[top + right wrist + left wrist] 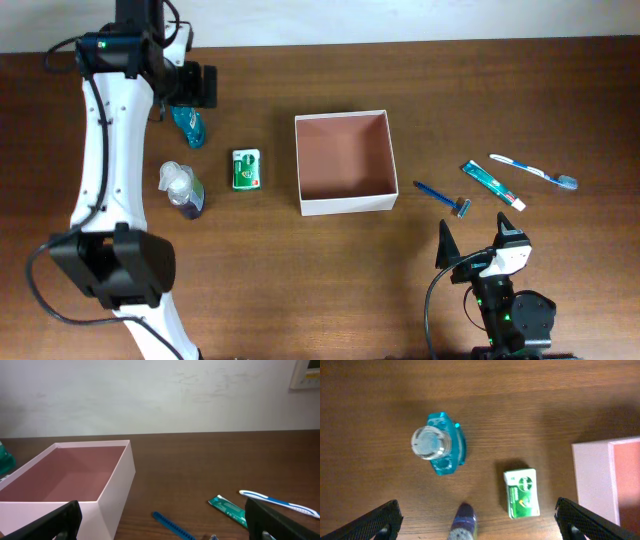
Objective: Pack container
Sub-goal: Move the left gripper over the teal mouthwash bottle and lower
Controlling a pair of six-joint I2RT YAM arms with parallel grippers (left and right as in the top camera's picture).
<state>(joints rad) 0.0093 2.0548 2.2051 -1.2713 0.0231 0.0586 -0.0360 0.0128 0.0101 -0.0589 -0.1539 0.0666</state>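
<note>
The container (346,205), a square shallow box with white walls and a reddish-brown inside, sits mid-table with nothing in it. Left of it lie a green pack (246,169), a teal bottle (188,125) and a purple bottle with a clear cap (180,188). To its right are a blue razor (443,198), a toothpaste tube (492,184) and a toothbrush (533,172). My left gripper (200,88) hangs open above the teal bottle (440,445), holding nothing. My right gripper (475,238) stands open near the front edge, below the razor (172,527).
In the left wrist view the green pack (522,493) lies between the bottles and the container wall (590,475). The right wrist view shows the container corner (117,485) at left, with the toothpaste (227,507) and toothbrush (275,502) at right. A pale wall stands behind the table.
</note>
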